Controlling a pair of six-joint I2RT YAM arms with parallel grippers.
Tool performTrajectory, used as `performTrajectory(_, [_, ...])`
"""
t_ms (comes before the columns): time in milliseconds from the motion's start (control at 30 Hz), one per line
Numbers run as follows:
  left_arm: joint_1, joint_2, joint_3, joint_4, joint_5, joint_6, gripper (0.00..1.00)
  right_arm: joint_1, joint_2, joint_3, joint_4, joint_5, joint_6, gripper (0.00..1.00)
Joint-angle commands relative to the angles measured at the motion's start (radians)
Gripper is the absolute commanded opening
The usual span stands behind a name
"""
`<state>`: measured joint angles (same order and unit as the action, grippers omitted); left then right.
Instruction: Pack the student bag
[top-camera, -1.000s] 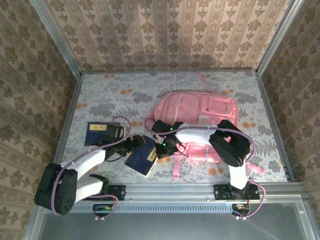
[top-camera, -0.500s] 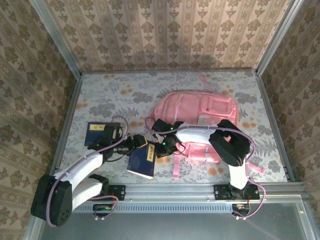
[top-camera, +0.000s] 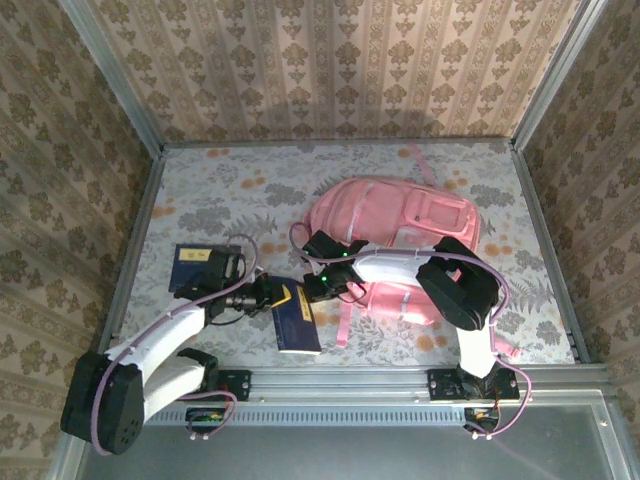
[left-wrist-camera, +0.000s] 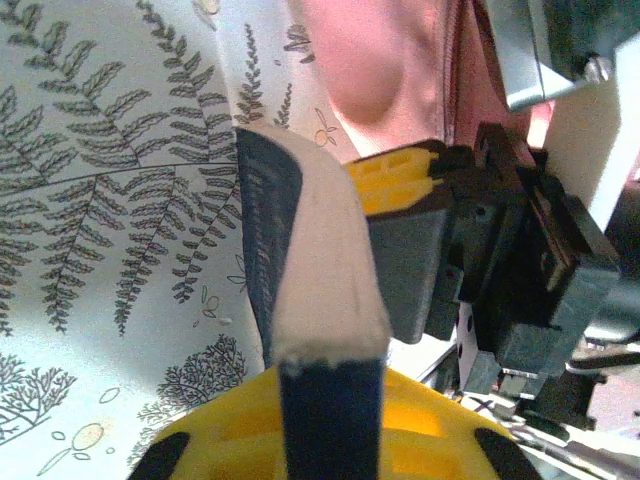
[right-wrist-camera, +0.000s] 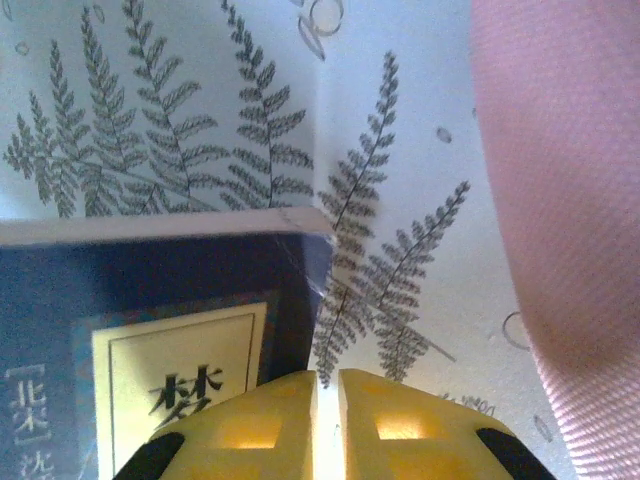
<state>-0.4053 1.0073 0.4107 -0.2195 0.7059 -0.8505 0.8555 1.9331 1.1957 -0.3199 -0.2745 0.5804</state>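
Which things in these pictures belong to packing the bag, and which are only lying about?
For the job:
- student bag
- dark blue book, gripped by the left fingers, near the bag
- second blue book, flat on the table at the left, probably also to be packed

Only lying about:
- fern-print table cover
- wallpapered walls

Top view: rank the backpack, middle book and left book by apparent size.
1. backpack, largest by far.
2-3. middle book and left book: they look alike, and the left arm covers part of the left one, so they stay unranked.
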Motion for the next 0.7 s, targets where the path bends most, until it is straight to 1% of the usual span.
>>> performTrajectory(0, [0.0, -0.05, 0.087, -0.1, -0.019, 0.073, 0.0, -0.017, -0.047, -0.005, 0.016, 0.055, -0.001, 0.2])
performTrajectory(100, [0.022, -0.107, 0.161, -0.192, -0.053, 0.127, 0.0, -0.026, -0.119, -0.003, -0.009, 0.06, -0.022, 0.3])
performTrajectory(200, [0.066, -0.154, 0.233, -0.255, -0.057, 0.164, 0.0, -0.031, -0.193, 0.036, -0.086, 0.109, -0.061, 0.38])
performTrajectory(333, [0.122, -0.174, 0.296, -0.24, -0.039, 0.18, 0.0, -0.04, -0.291, 0.07, -0.122, 0.127, -0.118, 0.52])
performTrajectory(433, [0.138, -0.159, 0.336, -0.235, -0.027, 0.217, 0.0, -0.084, -0.363, 0.091, -0.159, 0.13, -0.122, 0.55])
performTrajectory(467, [0.139, -0.158, 0.341, -0.224, -0.021, 0.223, 0.0, -0.102, -0.388, 0.088, -0.163, 0.118, -0.124, 0.57])
performTrajectory(500, [0.144, -0.159, 0.344, -0.206, -0.011, 0.225, 0.0, -0.124, -0.418, 0.081, -0.162, 0.089, -0.132, 0.59])
performTrajectory(533, [0.147, -0.161, 0.341, -0.172, 0.007, 0.22, 0.0, -0.147, -0.446, 0.073, -0.15, 0.034, -0.146, 0.62])
performTrajectory(600, [0.148, -0.162, 0.331, -0.071, 0.076, 0.206, 0.0, -0.188, -0.492, 0.045, -0.097, -0.122, -0.154, 0.68])
performTrajectory(667, [0.146, -0.161, 0.33, 0.01, 0.127, 0.192, 0.0, -0.216, -0.53, 0.024, -0.044, -0.263, -0.147, 0.76])
